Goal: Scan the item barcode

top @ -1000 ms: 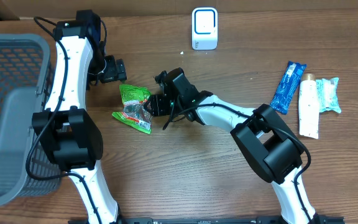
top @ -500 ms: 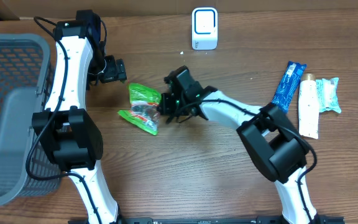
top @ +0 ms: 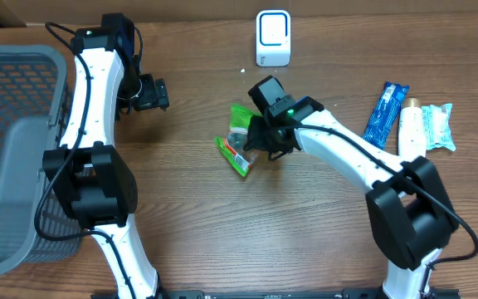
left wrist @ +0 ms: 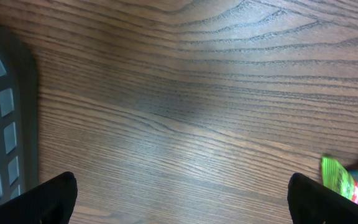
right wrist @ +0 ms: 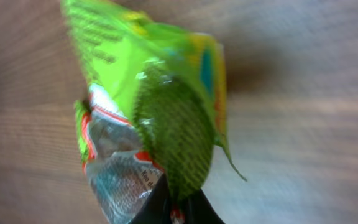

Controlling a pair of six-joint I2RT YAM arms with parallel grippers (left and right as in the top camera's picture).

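Overhead: your right pincer (top: 258, 139) is clamped on the green packet (top: 239, 139) in the middle of the frame. It sits below the white device (top: 273, 38) at top centre, which I take to be the scanner. To scan well, bring the packet up toward that device and turn the wrist until the barcode panel squarely faces it. Go slowly, because a pouch pinched by one edge will droop and twist. Your left pincer (top: 152, 93), in the upper left, stands wide open and holds nothing, near the grey mesh basket (top: 7, 100). At the right edge, a blue wrapper (top: 384, 115), a white tube (top: 412, 141) and a pale teal pack (top: 440, 126) lie side by side.

Left wrist: the dark fingers are spread to the two lower corners over the bare, wood-grained tabletop (left wrist: 185, 93). The basket's lattice wall runs down the left edge. A sliver of the green packet shows at the lower right.

Right wrist: the packet fills the left and middle of the frame as glossy, crumpled film, bright green above a clear patch with red trim. The closed fingers (right wrist: 157, 208) nip its bottom edge. No barcode shows here, and the picture is blurred. Expect glare and creases, so pick the flattest face.
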